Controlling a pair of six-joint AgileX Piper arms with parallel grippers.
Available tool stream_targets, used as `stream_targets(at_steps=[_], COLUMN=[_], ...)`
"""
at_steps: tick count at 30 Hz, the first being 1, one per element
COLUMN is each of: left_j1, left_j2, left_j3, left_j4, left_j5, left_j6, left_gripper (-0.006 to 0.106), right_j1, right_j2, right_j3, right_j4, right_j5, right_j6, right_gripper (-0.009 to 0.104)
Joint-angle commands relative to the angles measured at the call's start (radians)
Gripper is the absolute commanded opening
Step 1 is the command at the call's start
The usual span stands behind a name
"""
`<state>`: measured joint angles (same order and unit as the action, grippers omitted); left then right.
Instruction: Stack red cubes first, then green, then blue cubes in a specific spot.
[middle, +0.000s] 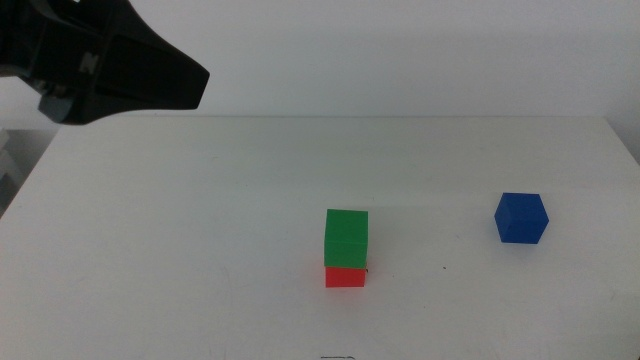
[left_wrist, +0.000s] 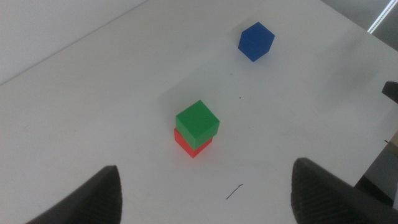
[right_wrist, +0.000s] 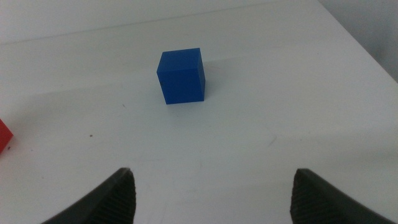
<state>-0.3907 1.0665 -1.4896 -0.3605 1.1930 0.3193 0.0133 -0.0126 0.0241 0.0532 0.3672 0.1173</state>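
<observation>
Place: I read it as a lab test bench | Evidence: plain white matte tabletop (middle: 200, 250) against a bare white wall (middle: 400, 50) | Props: only small solid colour cubes, green (middle: 346, 236) on red (middle: 345, 277), blue (middle: 521, 218) apart at right

No readable txt, labels or nos. anywhere on cubes or table.

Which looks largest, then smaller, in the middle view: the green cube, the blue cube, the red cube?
1. Green cube and blue cube: they look about alike, so I do not rank them.
2. Red cube: it shows least, because the green cube sits on it and hides most of it.
</observation>
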Motion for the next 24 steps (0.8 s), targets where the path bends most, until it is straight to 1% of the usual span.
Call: stream_targets(at_steps=[1, 5, 9, 11, 14, 16, 18, 20, 24], left_j1=[0.003, 0.003, 0.003, 0.003, 0.003, 0.003, 0.003, 0.003, 0.003], left_j2=[-0.013, -0.013, -0.013, -0.013, -0.013, -0.013, -0.013, -0.013, -0.013], left_j3=[-0.023, -0.023, -0.023, -0.023, -0.023, -0.023, -0.023, -0.023, -0.023], left_j4=[-0.03, -0.023, -0.018, -0.017, -0.017, -0.017, -0.017, -0.017, -0.017], left_j5=[-0.057, -0.057, -0.057, -0.057, -0.057, -0.057, -0.057, -0.057, -0.057], left_j6=[0.0, 0.0, 0.0, 0.0, 0.0, 0.0, 0.0, 0.0, 0.0], left_gripper=[0.092, 0.092, 0.092, 0.092, 0.092, 0.092, 0.092, 0.092, 0.092], right_j1=[-0.008, -0.008, -0.008, -0.008, -0.008, -0.007, -0.007, -0.007, 0.023], right_j2=[0.003, 0.072, 0.209, 0.29, 0.435, 0.527, 0.64, 0.746, 0.986], right_j3=[-0.04, -0.15, -0.293, -0.37, -0.511, -0.597, -0.686, -0.783, -1.036], right_j4=[-0.021, -0.018, -0.027, -0.032, -0.033, -0.048, -0.077, -0.083, -0.125], right_j5=[-0.044, -0.039, -0.023, 0.005, 0.088, 0.135, 0.14, 0.21, 0.481], right_j6=[-0.011, -0.011, -0.011, -0.011, -0.011, -0.011, -0.008, 0.021, 0.1], right_gripper=[0.063, 0.063, 0.063, 0.063, 0.063, 0.063, 0.063, 0.063, 0.063])
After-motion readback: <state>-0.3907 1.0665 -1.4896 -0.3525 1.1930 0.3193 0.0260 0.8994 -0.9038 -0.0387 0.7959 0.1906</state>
